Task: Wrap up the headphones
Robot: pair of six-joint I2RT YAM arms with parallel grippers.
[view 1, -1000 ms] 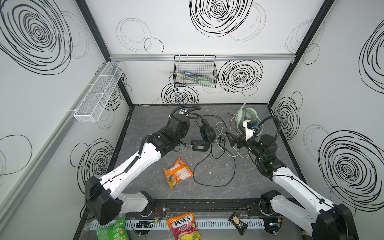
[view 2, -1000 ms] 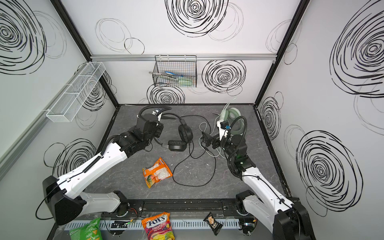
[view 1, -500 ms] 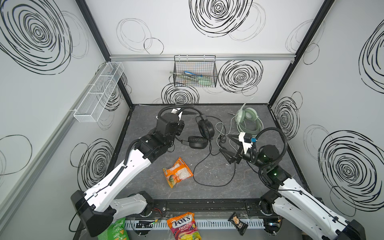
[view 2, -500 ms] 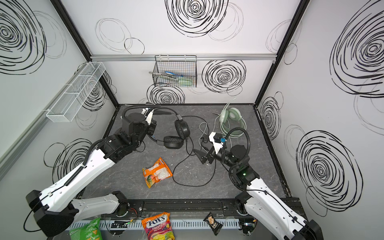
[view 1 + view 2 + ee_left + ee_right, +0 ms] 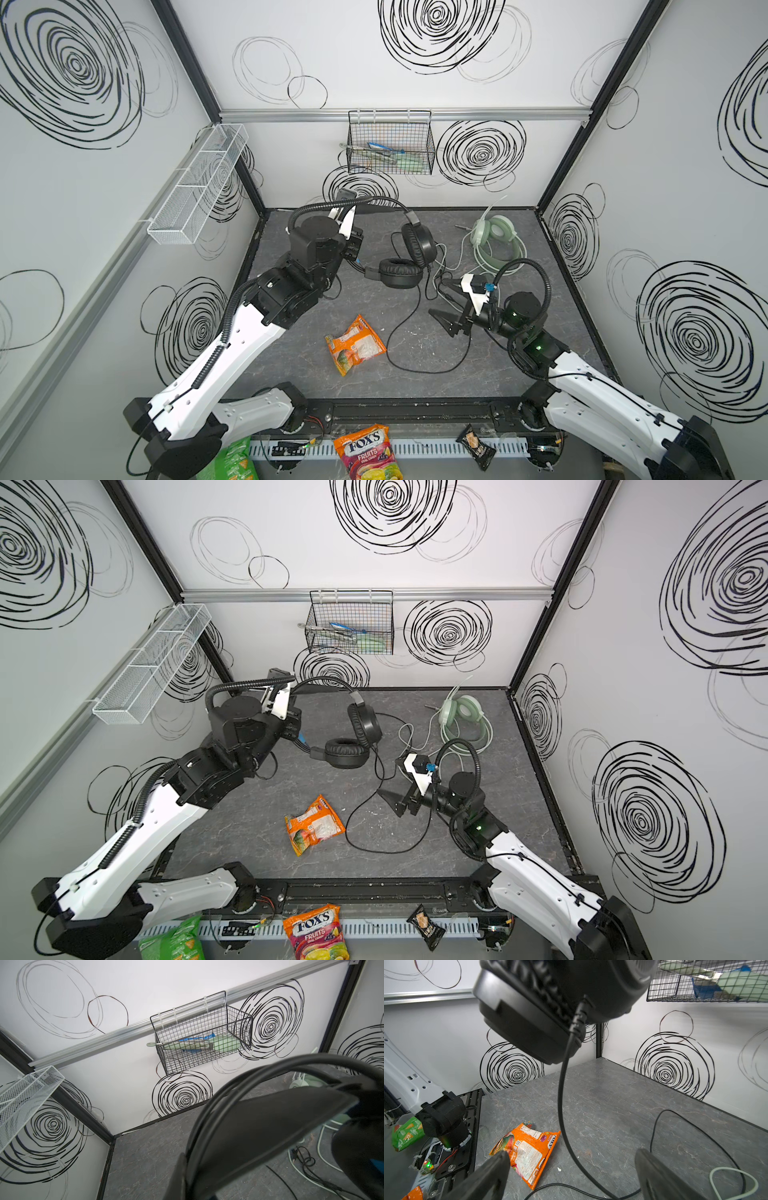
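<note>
Black headset (image 5: 417, 246) — in left gripper (image 5: 354, 248), aloft

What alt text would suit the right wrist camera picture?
A black headset ear cup hangs close overhead, its cable trailing between the fingers of the open right gripper. Below lies a grey table with an orange snack bag.
</note>
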